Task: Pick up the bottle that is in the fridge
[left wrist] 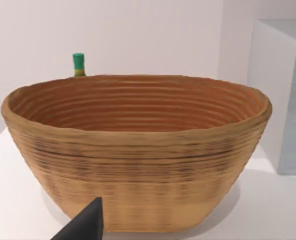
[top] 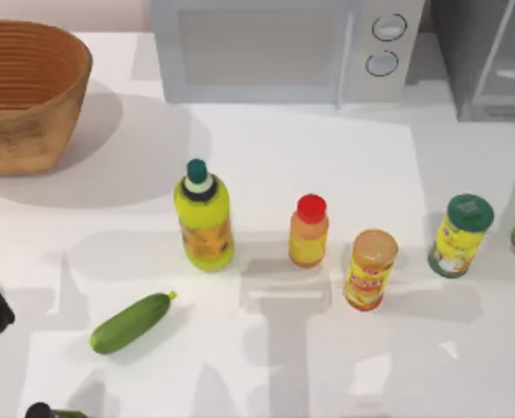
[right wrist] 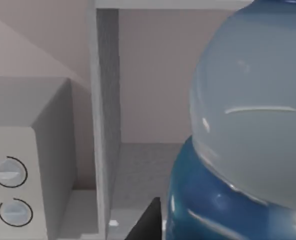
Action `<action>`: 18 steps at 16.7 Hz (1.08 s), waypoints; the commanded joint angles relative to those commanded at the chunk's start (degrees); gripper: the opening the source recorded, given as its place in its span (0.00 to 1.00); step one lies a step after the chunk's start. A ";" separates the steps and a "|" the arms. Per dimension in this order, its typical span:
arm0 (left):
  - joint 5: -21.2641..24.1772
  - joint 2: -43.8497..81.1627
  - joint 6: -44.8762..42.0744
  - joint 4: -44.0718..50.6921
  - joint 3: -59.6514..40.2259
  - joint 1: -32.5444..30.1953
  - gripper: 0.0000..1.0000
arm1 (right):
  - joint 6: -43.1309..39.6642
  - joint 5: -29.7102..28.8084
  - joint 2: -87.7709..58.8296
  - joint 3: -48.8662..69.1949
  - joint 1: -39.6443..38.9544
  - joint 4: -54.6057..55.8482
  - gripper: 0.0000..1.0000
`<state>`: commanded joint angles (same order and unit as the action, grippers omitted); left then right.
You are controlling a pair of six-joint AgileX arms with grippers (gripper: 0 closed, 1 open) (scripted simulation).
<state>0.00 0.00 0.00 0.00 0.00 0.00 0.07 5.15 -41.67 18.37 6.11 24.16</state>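
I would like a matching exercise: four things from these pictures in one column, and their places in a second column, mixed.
Things:
1. basket
2. cucumber
3. bottle
4. microwave

Places:
A. close before the right wrist camera, in front of the fridge
B. top view, far left corner of the table
C. top view, at the back, middle
D. top view, lying near the front left

Pairs: 1-B, 2-D, 3-A, 4-C

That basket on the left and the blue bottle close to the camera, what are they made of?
The basket looks like woven wicker or coiled straw: matte tan with ridged horizontal bands. The bottle seems to be glossy, see-through plastic, pale blue above and deeper blue below, with bright highlights.
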 joint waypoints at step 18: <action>0.00 0.00 0.00 0.00 0.00 0.00 1.00 | 0.01 -5.30 40.86 -18.03 -6.01 -23.52 0.00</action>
<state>0.00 0.00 0.00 0.00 0.00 0.00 0.09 -0.15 -0.81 0.34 0.09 0.64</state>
